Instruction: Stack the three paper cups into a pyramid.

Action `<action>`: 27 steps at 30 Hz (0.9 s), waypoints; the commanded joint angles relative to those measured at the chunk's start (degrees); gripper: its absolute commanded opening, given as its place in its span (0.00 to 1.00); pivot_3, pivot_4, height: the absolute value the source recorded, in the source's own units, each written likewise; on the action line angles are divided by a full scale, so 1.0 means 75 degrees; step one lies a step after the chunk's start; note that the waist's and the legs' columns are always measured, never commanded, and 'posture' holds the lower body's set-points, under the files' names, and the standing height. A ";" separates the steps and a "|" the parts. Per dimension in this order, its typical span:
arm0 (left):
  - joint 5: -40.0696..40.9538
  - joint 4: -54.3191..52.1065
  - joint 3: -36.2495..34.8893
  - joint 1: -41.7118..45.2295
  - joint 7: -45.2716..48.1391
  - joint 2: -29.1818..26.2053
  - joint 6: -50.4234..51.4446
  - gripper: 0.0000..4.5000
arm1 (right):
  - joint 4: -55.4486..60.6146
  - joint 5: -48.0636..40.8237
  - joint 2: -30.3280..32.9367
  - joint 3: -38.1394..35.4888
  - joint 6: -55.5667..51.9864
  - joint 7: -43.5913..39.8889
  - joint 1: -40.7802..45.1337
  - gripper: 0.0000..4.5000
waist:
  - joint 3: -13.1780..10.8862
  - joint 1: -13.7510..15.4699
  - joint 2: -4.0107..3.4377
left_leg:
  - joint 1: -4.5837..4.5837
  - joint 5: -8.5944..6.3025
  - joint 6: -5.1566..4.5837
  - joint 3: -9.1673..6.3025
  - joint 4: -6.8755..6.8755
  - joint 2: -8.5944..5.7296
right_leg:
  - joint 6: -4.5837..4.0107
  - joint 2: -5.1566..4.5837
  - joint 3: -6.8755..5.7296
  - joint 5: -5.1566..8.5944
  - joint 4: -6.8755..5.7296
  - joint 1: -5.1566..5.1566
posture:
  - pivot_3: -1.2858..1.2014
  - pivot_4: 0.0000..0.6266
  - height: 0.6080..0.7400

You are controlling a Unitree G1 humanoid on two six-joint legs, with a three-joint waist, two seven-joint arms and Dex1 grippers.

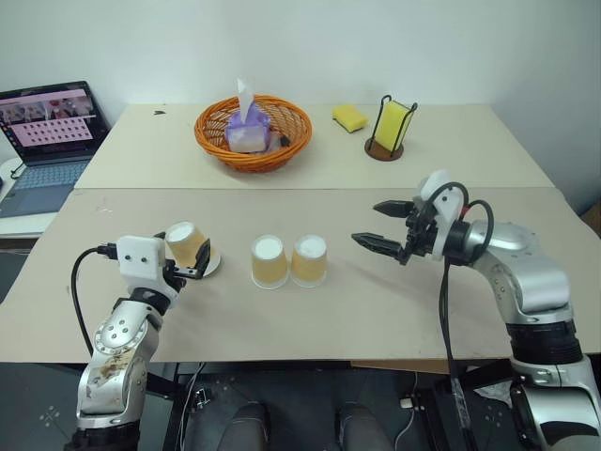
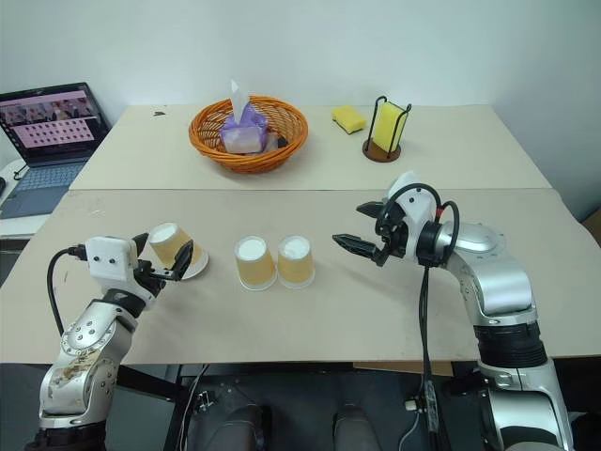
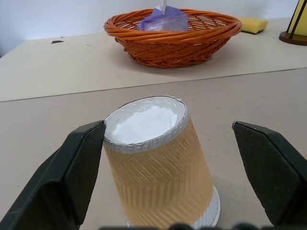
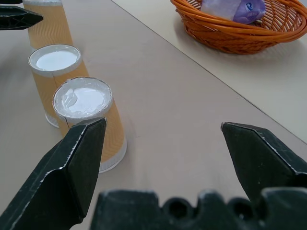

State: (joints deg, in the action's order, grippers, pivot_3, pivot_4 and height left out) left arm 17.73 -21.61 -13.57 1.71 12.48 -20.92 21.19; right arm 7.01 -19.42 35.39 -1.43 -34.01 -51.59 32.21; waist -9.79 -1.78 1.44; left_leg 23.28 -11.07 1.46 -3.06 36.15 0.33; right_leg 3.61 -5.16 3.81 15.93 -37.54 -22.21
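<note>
Nearest the camera, the left gripper [image 1: 192, 266] has its jaws spread wide around one tan paper cup [image 1: 186, 244]; in the left wrist view one finger [image 3: 72, 177] lies right at the cup's side while the other stands clear, and I cannot tell whether the first presses it. That cup is upside down, white flat bottom up, tilted, its white rim low on the surface [image 1: 310, 310]; its ribbed sides show a pressed zigzag pattern. Just to its right the two other paper cups, one [image 1: 269, 260] and the other [image 1: 309, 259], stand upside down side by side, touching, nothing on top of them. Right of this pair, and apart from it, the right gripper [image 1: 382, 226] hangs above the surface with its jaws spread and empty. Beyond the pair, an orange wicker basket [image 1: 253, 132] holds a purple tissue pack [image 1: 249, 128] with a white tissue poking up. Farther right of the basket lie a yellow sponge [image 1: 349, 117] and a second sponge upright in a black wire holder [image 1: 392, 128]. Left of the basket, an open laptop [image 1: 47, 141] sits; its screen text is unreadable.
</note>
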 commanded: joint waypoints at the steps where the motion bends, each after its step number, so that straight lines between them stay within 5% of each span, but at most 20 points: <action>1: -0.0144 0.0027 0.0199 -0.0077 0.0137 -0.0034 0.0046 1.00 | 0.0169 -0.0150 0.0090 -0.0217 0.0099 0.0080 0.0094 0.99 | 0.0000 0.0006 0.0000 | 0.0000 0.0000 0.0000 0.0000 0.0000 0.0000 | 0.0000 0.0000 0.0000 0.0000 0.0000 0.0000 | 0.52 0.24 1.00; 27: 0.0200 -0.2253 -0.0225 -0.1133 -0.0385 0.0163 0.0853 1.00 | -0.0529 -0.0070 -0.0245 -0.0062 0.0561 0.0178 0.0360 0.99 | -0.0002 0.0067 0.0004 | 0.0006 0.0000 0.0000 0.0001 -0.0002 0.0001 | 0.0000 0.0000 -0.0001 0.0000 0.0008 -0.0003 | 0.52 0.24 1.00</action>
State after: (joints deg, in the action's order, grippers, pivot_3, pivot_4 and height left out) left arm 19.76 -36.53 -14.25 -6.26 10.04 -19.72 27.71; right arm 2.32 -19.31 33.50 -0.94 -31.62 -50.32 33.27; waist -9.81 -1.28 1.47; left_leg 23.33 -11.07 1.46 -3.05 36.14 0.34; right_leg 3.61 -5.16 3.81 15.93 -37.47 -22.24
